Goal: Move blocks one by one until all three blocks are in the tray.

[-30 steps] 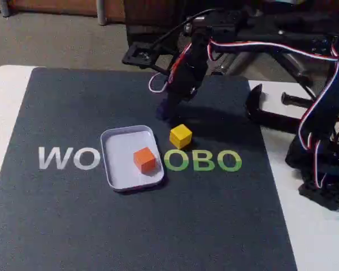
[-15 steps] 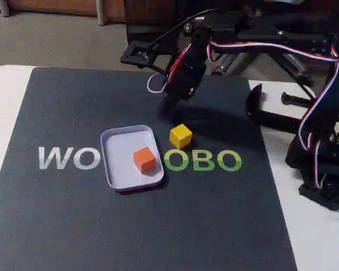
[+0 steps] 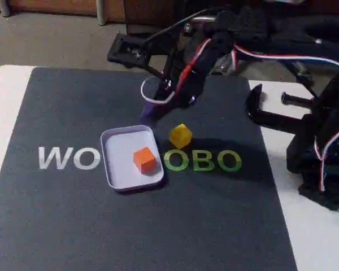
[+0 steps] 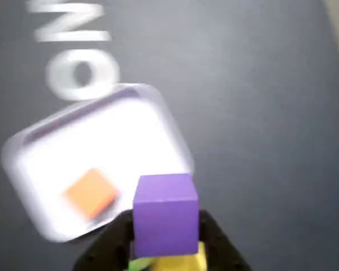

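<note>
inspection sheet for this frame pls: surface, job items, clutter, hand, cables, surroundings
Surface: dark mat with white and green lettering, on a white table.
Job items: orange block inside the tray; yellow block on the mat just right of the tray in the fixed view, tilted; purple block held above the tray's edge.
Clutter: nothing seen on the mat.
Hand: hand shut on the purple block, fingers on two opposite sides.
Cables: red, white and blue wires along the arm; a white loop hangs near the hand.
Surroundings: black clamp at the table's right side; floor behind.
</note>
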